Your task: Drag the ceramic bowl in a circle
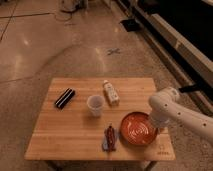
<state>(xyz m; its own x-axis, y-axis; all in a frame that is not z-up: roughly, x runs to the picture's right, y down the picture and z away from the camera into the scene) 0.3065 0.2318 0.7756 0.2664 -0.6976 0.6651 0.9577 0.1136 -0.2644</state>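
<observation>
Wide, shallow, glossy orange-red ceramic bowl [136, 129]: front-right on the pale wooden table [55, 145], near its edge. Judged heavy, rigid, slick-glazed and chippable; the rim is the best hold. Gripper [156, 125]: at the bowl's right rim, under the white arm [172, 107]; whether it is clamped cannot be told. Beyond: translucent whitish plastic cup [95, 105], small white bottle [111, 92].

We see a pale wooden table [45, 145] bearing a flat black bar [65, 98], whitish plastic cup [95, 105], white bottle [111, 92], red packet [109, 138] and glossy orange-red ceramic bowl [138, 128], with our gripper [155, 125] at its right rim.
</observation>
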